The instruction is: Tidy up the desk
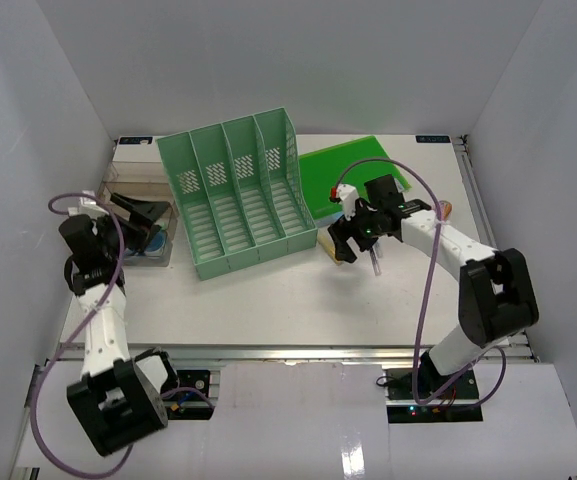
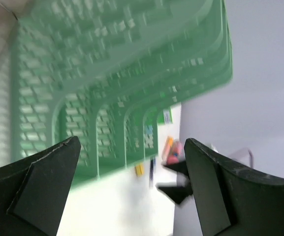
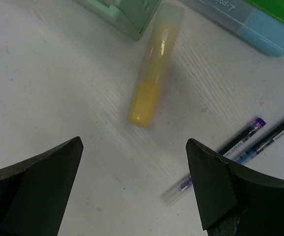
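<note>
Desk [image 1: 288, 305]: the white tabletop fills the middle of the overhead view, railed at its edges. Its near half is bare, and the loose items sit on its far half.
File rack [image 1: 238, 195]: mint green, four slots, standing at the centre back between the two arms.
Green folder [image 1: 353, 172]: lies flat just right of the file rack, behind the right arm's wrist.
Clear tray [image 1: 164, 258]: at the left edge beside the file rack, with something blue in it; I cannot make out what.
Left gripper [image 2: 132, 142]: fingers spread wide with nothing between them. It sits over the clear tray on the far side of the file rack from the loose stationery, so it is the farther arm.
Right gripper [image 3: 134, 142]: jaws wide and empty, hovering over the desk just off the file rack's right front corner. It is plainly the nearer arm.
Yellow highlighter [image 3: 154, 73]: flat on the desk, ahead of the right gripper's fingertips and a touch right of centre. Its far end lies close to the file rack's foot. Its long axis runs almost straight away from the wrist, crosswise to the line between the fingers. To my eye a short reach forward and down would put one finger on each side of it.
Pens [image 3: 245, 142]: two slim ones, side by side on a slant, near the right finger and apart from the yellow highlighter.
</note>
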You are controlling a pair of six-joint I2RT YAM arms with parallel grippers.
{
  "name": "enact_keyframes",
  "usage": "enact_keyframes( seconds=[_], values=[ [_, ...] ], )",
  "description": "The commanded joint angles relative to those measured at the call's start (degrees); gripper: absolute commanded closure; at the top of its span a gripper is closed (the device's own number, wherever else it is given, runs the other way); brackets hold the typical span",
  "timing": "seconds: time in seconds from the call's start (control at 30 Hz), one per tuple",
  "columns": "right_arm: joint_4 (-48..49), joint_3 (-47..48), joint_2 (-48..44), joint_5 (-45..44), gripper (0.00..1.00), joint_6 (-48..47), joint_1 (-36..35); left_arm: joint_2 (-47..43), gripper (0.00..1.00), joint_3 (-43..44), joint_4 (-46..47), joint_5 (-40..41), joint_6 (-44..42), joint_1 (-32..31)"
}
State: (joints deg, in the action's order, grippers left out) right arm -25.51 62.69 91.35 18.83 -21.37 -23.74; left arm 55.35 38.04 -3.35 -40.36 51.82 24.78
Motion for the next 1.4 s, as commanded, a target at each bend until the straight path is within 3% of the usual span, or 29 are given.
enact_keyframes(
  seconds=[0.0, 0.1, 0.23, 0.43, 0.53, 0.63, 0.73, 0.83, 1.03, 1.13, 1.37],
  values=[
    [3.5, 4.0, 7.0, -6.2, 0.02, 3.8, -1.9, -14.3, 0.02, -6.7, -1.2, -11.3, -1.1, -1.6],
    [4.0, 4.5, 9.0, -6.5, 0.01, 4.1, -2.4, -18.1, 0.02, -8.0, -1.5, -13.3, -0.2, -3.9],
    [4.6, 5.5, 11.4, -6.4, 0.09, 5.1, -3.8, -20.3, 0.02, -10.3, -1.7, -15.0, 1.9, -6.1],
    [4.6, 6.9, 15.0, -8.5, 0.29, 6.1, -4.4, -22.9, 0.02, -12.9, -0.7, -11.2, 4.8, -10.4],
    [4.5, 6.7, 16.1, -8.9, 0.53, 6.5, -4.4, -24.9, 0.02, -15.4, 2.4, -7.0, 7.5, -17.1],
    [4.9, 5.6, 16.0, -9.6, 0.62, 6.3, -4.4, -24.7, 0.02, -16.8, 5.0, -2.8, 8.8, -22.5],
    [5.5, 3.7, 15.6, -10.9, 0.78, 6.2, -4.4, -22.9, 0.02, -17.6, 6.6, 1.8, 9.9, -30.0],
    [5.4, 2.2, 14.4, -12.7, 0.92, 6.3, -4.2, -19.3, 0.02, -17.7, 9.7, 7.6, 11.1, -38.9],
    [4.8, -1.2, 4.3, -7.8, 0.92, 6.6, 0.6, -3.5, 0.02, -13.6, 20.0, 21.6, 11.6, -58.1],
    [2.3, -2.3, -1.2, -3.9, 0.92, 5.8, 3.7, 6.7, 0.02, -8.8, 23.8, 25.5, 11.3, -63.4],
    [-1.2, -7.7, -15.2, 3.8, 0.92, 5.0, 6.9, 28.4, 0.08, 4.7, 31.1, 30.1, 14.1, -69.5]
  ],
)
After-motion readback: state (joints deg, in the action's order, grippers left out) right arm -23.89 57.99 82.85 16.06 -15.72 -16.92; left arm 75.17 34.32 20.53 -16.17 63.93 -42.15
